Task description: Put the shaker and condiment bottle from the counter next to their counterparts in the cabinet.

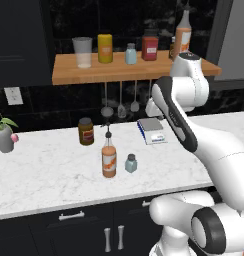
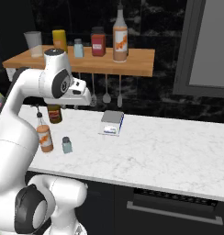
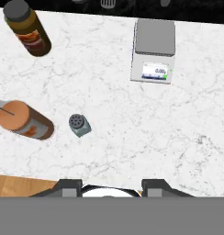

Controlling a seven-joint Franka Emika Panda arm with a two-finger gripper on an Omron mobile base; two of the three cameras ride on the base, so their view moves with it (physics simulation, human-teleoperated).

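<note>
- My gripper (image 3: 109, 187) hangs high above the wide white marble-patterned counter (image 3: 132, 128), fingers spread apart and pinching nothing.
- Nearest the counter's front edge, the small pale-blue shaker with a grey cap (image 1: 131, 163) stands just beside the tall orange-brown condiment bottle with a slim neck (image 1: 109, 156); reaching for the shaker, I judge I could knock the bottle over.
- Farther back stand a brown dark-lidded jar (image 1: 86, 131) and a grey kitchen scale (image 1: 152, 131).
- Farthest, the light-brown wooden shelf (image 1: 94, 75) carries the counterparts: a twin shaker (image 1: 131, 54) and a twin bottle (image 1: 183, 35), among a clear glass (image 1: 83, 52), a yellow canister (image 1: 105, 48) and a red jar (image 1: 150, 46). Crowding there risks bumps.
</note>
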